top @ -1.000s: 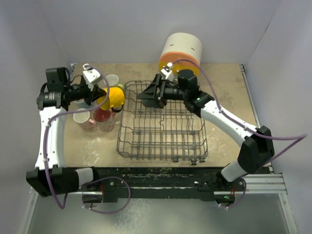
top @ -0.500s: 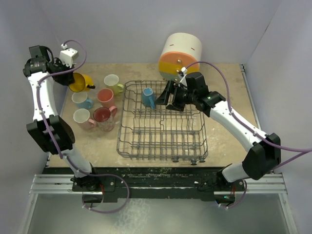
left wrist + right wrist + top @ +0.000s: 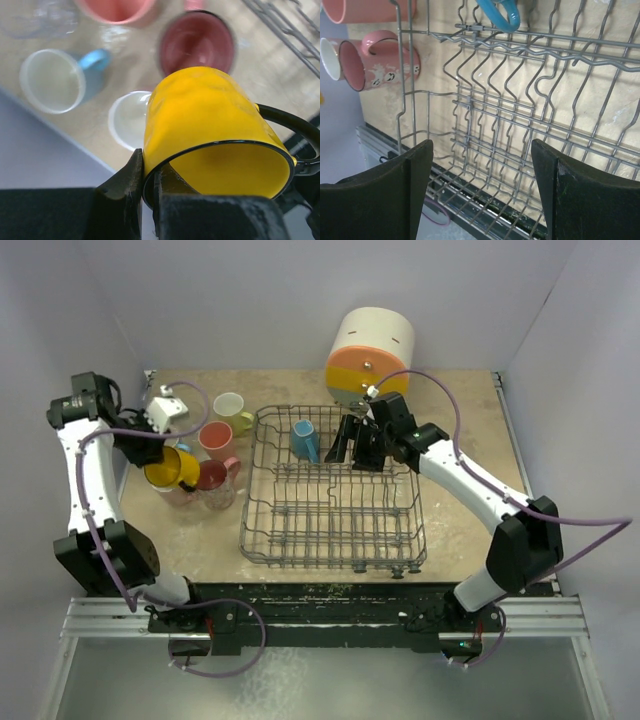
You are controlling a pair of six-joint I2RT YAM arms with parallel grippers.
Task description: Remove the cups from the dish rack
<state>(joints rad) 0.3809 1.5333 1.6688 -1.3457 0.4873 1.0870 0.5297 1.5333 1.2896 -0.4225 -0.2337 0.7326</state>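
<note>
One blue cup (image 3: 305, 438) sits in the far left part of the dish rack (image 3: 252, 512), its handle (image 3: 503, 16) showing at the top of the right wrist view above the bare wires of the rack floor. Just to its right the right claw (image 3: 350, 446) hangs over the rack with its jaws wide apart and nothing between them (image 3: 480, 150). Left of the rack, the left claw (image 3: 156, 452) is clamped together on the rim of a yellow cup (image 3: 172, 468), which it holds tilted in the air above the cups grouped on the worktop (image 3: 460, 420); in the left wrist view the fingers (image 3: 125, 192) pinch the black-edged rim of the yellow cup (image 3: 210, 125). Below and around it stand a dark red cup (image 3: 208, 477), a salmon cup (image 3: 215, 437), a lime-yellow cup (image 3: 231, 407), a second blue cup (image 3: 50, 82) and a clear glass (image 3: 221, 500). Behind the rack stands a big cream and orange cylinder (image 3: 370, 350).
</note>
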